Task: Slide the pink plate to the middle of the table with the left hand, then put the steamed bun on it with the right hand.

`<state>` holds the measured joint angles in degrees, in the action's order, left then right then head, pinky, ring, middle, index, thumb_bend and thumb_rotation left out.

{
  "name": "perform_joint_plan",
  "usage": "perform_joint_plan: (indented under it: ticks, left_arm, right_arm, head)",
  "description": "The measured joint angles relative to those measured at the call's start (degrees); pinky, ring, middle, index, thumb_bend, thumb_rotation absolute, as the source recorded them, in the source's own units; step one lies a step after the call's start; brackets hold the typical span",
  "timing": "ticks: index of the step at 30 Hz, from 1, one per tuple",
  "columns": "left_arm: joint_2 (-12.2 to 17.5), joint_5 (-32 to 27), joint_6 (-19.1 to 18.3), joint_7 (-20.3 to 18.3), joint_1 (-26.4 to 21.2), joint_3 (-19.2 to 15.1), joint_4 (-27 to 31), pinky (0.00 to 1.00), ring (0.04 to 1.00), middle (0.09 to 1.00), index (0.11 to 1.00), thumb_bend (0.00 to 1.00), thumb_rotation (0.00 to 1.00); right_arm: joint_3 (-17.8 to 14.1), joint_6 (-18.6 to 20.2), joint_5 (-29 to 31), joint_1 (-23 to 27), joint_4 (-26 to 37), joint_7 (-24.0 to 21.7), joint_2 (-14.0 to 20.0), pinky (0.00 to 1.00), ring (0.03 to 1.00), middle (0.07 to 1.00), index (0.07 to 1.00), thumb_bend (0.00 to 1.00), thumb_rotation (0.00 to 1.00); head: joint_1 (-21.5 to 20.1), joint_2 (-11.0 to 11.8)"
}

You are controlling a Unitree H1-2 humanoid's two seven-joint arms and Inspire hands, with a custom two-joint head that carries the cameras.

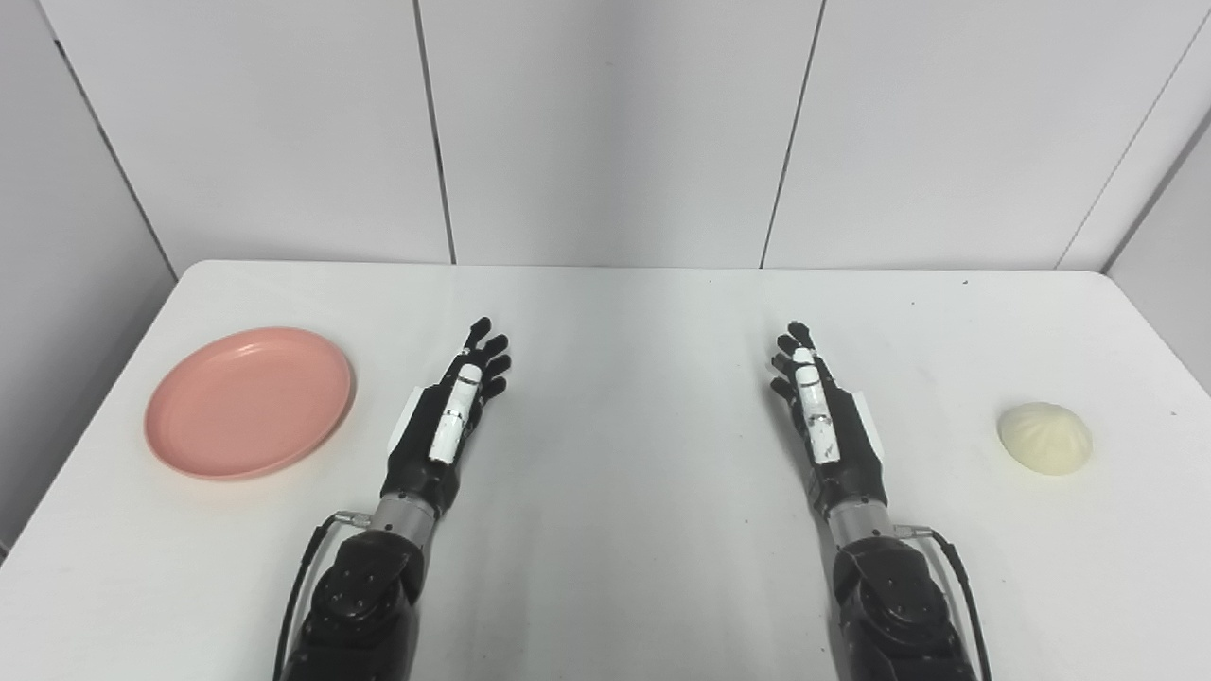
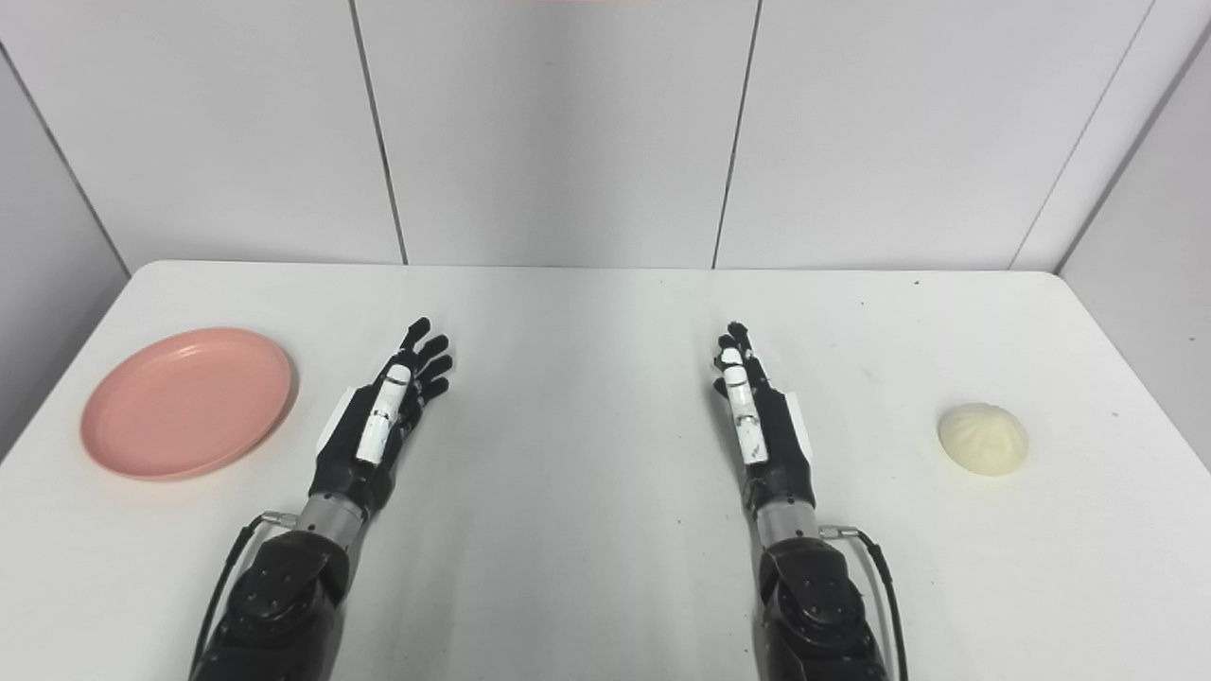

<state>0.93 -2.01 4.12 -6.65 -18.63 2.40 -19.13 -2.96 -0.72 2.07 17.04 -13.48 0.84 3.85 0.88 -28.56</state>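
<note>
walls (image 1: 605, 123): pale grey panels, dark vertical seams | table (image 1: 624, 492): white, rounded corners | light: even

We held both arms out from the near edge, forearms angled slightly toward each other, each wrist straight and in line with its forearm. Our left hand (image 1: 452, 416) was extended flat and empty, its fingers (image 1: 487, 352) stretched forward and a little apart, tipped slightly to the right. Our right hand (image 1: 821, 416) mirrored it, also empty, with fingers (image 1: 793, 348) straight and close-set, leaning slightly to the left. Both hands were turned edge-up, a white strip showing along the top of each. A thin cable looped out beside each silver wrist cuff, on the outer side of each black forearm. The two hands stayed well apart.
</note>
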Motion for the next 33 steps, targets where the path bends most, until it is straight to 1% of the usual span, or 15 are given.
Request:
perform_joint_plan:
  ticks: [33]
  left_arm:
    - [0.0, 0.0, 0.0, 0.0, 0.0, 0.0, 0.0, 0.93, 0.932, 0.947, 0.954, 0.39, 1.00]
  right_arm:
    - [0.1, 0.0, -0.2, 0.0, -0.1, 0.0, 0.1, 0.92, 0.931, 0.942, 0.953, 0.22, 1.00]
  head:
    - [0.0, 0.0]
